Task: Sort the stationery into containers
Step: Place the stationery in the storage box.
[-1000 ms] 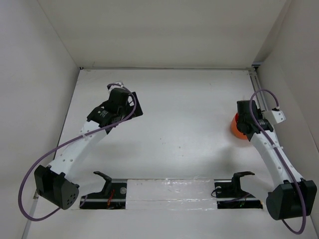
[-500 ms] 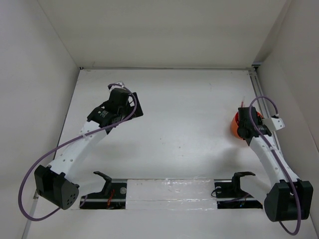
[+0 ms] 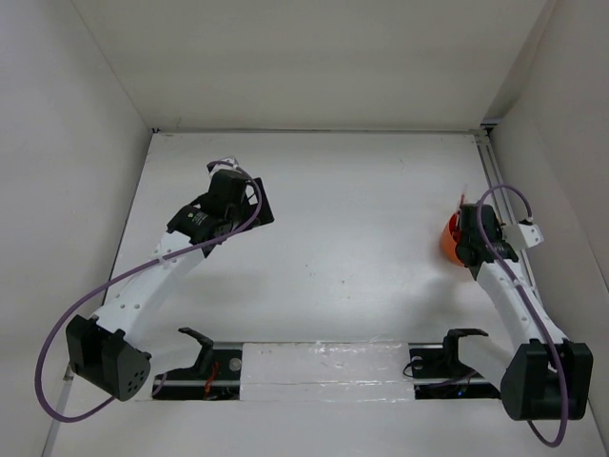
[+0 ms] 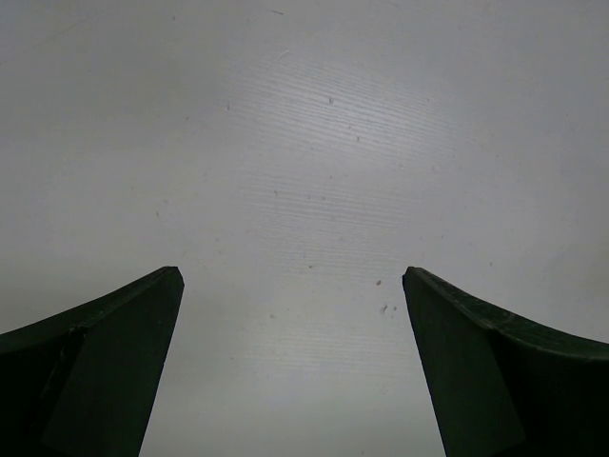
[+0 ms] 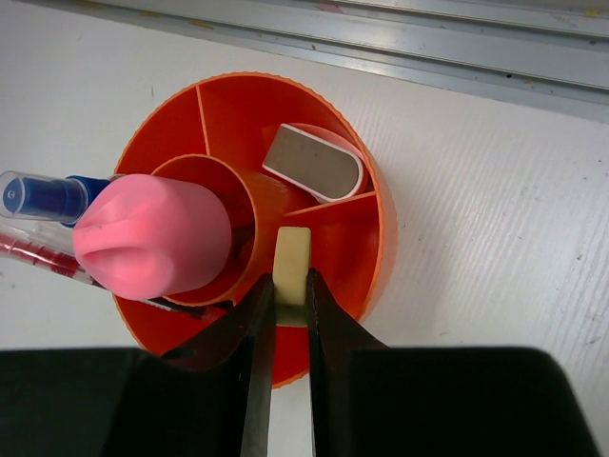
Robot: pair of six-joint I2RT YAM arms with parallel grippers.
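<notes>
Now the right gripper [image 5: 288, 282] is clenched on the tan eraser [image 5: 291, 255], just above a side compartment of the orange cup [image 5: 238, 84]. The pink-capped tube [image 5: 152, 233] stands in the cup's middle well. The left gripper [image 4: 290, 286] hangs released over the bench [image 4: 314, 143].

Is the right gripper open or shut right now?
Shut. The right gripper pinches the tan eraser between its fingers, over the orange cup.
</notes>
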